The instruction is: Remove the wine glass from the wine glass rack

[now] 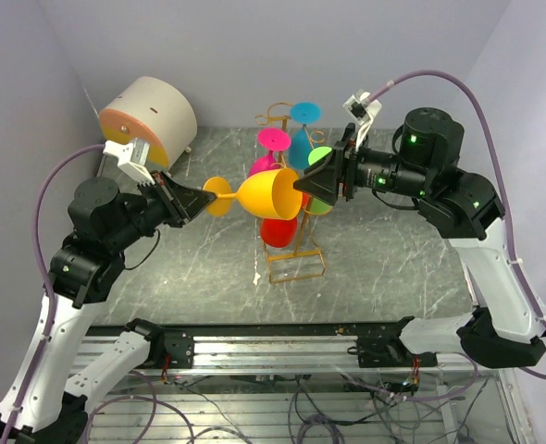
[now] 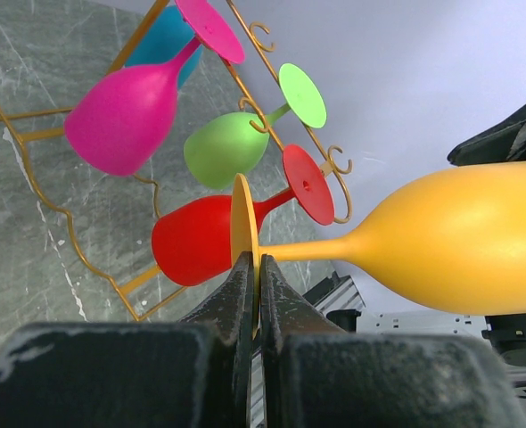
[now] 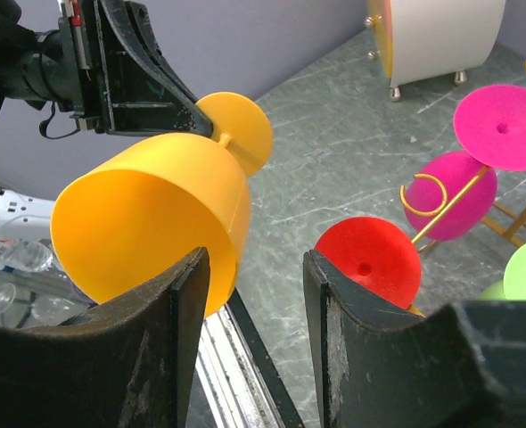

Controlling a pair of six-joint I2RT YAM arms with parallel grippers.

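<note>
Hidden: wine glass rack (image 1: 298, 250) partly masked by wine glass (image 1: 268, 192), beyond both grippers. Right gripper (image 1: 301, 185) contact with bowl rim cannot be determined.
Right jaws wide apart, bowl edge in gap, no grip visible.
Left gripper (image 1: 204, 197) clamped on foot disc; glass horizontal, off rack, spanning between grippers.
Rack: thin golden wire, curled hooks. Glass: smooth, opaque, yellow-orange.

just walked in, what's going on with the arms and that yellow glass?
The left gripper is shut on the foot of the yellow wine glass, holding it sideways in the air, clear of the wine glass rack. The right gripper is open at the bowl's rim; I can't tell whether it touches. A pink glass, green glass, red glass and blue glass hang on the rack.
</note>
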